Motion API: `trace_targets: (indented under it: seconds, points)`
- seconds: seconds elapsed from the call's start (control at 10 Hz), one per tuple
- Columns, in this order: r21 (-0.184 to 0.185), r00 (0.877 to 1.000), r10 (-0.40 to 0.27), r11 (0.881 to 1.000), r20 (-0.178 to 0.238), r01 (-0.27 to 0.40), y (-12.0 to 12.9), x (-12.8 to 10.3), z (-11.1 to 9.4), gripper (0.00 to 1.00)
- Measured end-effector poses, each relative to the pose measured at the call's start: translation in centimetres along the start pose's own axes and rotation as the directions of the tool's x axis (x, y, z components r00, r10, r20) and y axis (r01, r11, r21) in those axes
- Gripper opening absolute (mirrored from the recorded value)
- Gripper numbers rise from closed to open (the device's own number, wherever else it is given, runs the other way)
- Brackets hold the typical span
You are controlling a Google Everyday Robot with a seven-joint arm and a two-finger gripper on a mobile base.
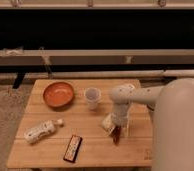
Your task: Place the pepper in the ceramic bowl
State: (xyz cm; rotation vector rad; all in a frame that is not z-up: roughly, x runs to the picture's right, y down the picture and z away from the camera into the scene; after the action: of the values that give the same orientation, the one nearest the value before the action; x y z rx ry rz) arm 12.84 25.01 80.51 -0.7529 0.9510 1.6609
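The ceramic bowl (58,93) is orange-red and shallow, at the table's back left. The pepper (116,135) is a small dark red piece on the table at the right, right below my gripper. My gripper (118,128) hangs down from the white arm (140,97) and its tip is at the pepper, beside a small pale packet (108,123). The gripper covers part of the pepper. The bowl is well to the left of the gripper, past a white cup.
A small white cup (92,97) stands between bowl and gripper. A white bottle (40,131) lies at the front left. A flat black-and-orange bar (73,148) lies near the front edge of the wooden table (95,145). A dark shelf and rails run behind.
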Motion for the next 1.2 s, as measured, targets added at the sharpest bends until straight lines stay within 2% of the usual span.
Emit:
trace_targets:
  seconds: [0.2,0.7,0.9,1.2]
  points:
    - [-0.011,1.0,0.013,1.0,0.014,-0.013,-0.2,-0.4,-0.1,0.52]
    - [-0.068,0.998,0.032,0.997,0.052,-0.029,-0.8,-1.3,-1.3,0.02]
    - [-0.092,0.997,0.031,0.996,0.073,-0.024,-0.6,-1.3,-2.1,0.0]
    - [-0.112,0.992,-0.011,0.993,0.122,0.025,1.8,-0.8,-5.4,0.0]
